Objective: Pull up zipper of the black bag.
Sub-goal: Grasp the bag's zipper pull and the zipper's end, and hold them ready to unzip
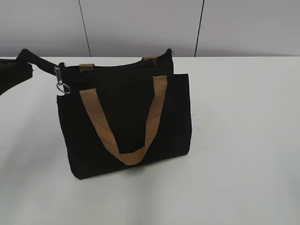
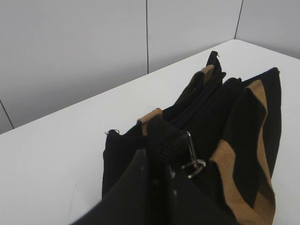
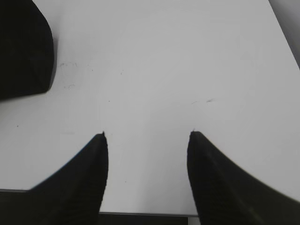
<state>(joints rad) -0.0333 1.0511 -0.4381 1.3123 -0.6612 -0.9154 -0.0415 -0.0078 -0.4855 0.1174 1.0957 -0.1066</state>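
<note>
The black bag stands upright on the white table, its tan handle hanging down the front. In the left wrist view the bag is seen from its end. The zipper line runs along its top edge. A silver metal pull with a ring hangs at the bag's left top corner. My left gripper reaches in from the left. Its jaws are shut on a black textured strip at that corner, with the silver pull just right of them. My right gripper is open and empty over bare table.
A grey panelled wall stands behind the table. In the right wrist view a dark corner of the bag shows at the upper left and the table's near edge lies below the jaws. My right gripper is out of the exterior view.
</note>
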